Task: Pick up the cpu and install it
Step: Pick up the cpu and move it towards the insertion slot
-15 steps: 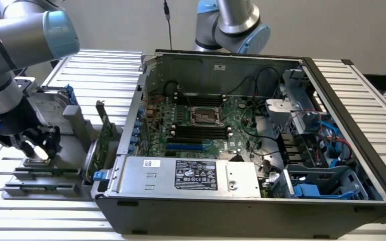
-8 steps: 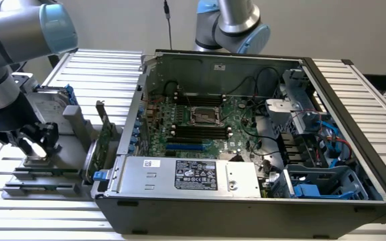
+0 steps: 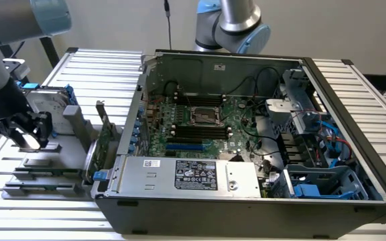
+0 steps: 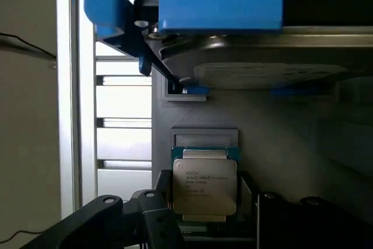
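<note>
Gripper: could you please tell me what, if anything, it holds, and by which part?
The gripper holds the cpu by its edges, still on the gray holder.

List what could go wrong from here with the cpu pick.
1. The gripper grips the cpu by two thin edges only, so it could tilt or slip as it leaves its holder.
2. The hard drive stands right beside the gripper, and a lift could clip it.
3. The socket lies deep inside, past the case wall and near loose cables, so a swing in could snag.
</note>
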You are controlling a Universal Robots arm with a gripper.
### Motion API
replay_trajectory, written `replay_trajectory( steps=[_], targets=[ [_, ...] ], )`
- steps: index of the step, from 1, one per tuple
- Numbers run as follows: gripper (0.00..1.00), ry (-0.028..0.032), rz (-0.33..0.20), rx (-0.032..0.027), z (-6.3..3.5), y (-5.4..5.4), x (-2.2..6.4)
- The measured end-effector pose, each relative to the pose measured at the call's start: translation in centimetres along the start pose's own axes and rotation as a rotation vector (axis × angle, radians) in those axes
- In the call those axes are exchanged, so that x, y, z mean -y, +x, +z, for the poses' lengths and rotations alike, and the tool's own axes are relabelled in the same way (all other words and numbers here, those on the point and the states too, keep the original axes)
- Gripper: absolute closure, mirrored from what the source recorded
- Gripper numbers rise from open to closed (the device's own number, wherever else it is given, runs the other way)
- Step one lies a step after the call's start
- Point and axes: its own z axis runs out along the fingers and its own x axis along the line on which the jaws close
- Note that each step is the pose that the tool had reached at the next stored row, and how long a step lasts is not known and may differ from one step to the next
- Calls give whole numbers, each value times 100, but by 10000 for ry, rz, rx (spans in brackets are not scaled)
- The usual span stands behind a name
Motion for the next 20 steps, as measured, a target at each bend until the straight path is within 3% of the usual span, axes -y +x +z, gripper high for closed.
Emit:
replay_trajectory(
  steps=[20],
  targets=[
    [45,11,-272,-9,-909,-17,-27]
  ],
)
